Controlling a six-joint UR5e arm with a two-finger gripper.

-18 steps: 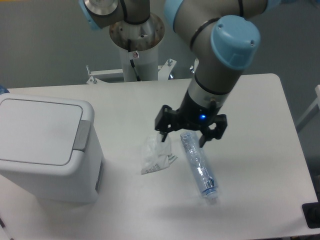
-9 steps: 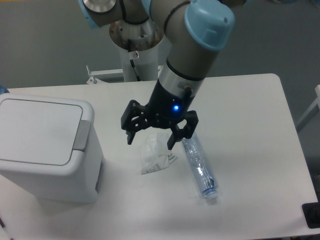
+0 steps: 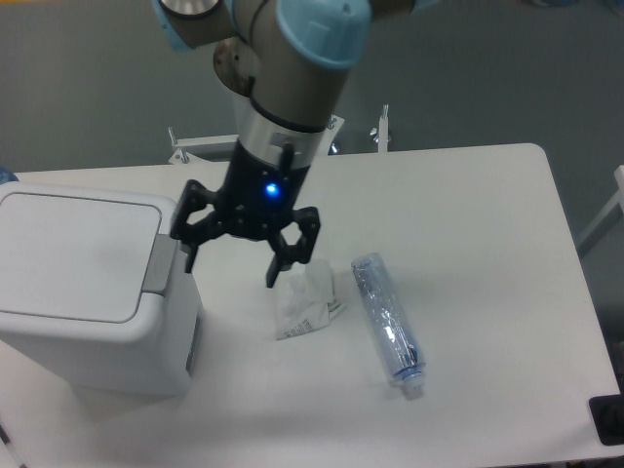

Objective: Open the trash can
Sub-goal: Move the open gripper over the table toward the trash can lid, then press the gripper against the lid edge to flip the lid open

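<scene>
One bin [image 3: 83, 283] sits at 9 o'clock on the table [image 3: 487, 244], lid shut. It looks like stiff, light plastic that might skid, so I'd push the grey tab [image 3: 161, 263], not grab. My gripper [image 3: 232, 261] hangs spread and empty beside that tab. Also one bottle [image 3: 386, 322], one wrapper [image 3: 305, 304].

Only 1 fixed camera covers the scene. It sits high in front of the bench [image 3: 487, 195] and looks steeply down and across toward the arm's base column [image 3: 268, 107] at the far edge. It stands at middling range: nearly the whole white top fits, though the trash can [image 3: 88, 283] is cut by the left border and the arm's upper joints by the top.
</scene>
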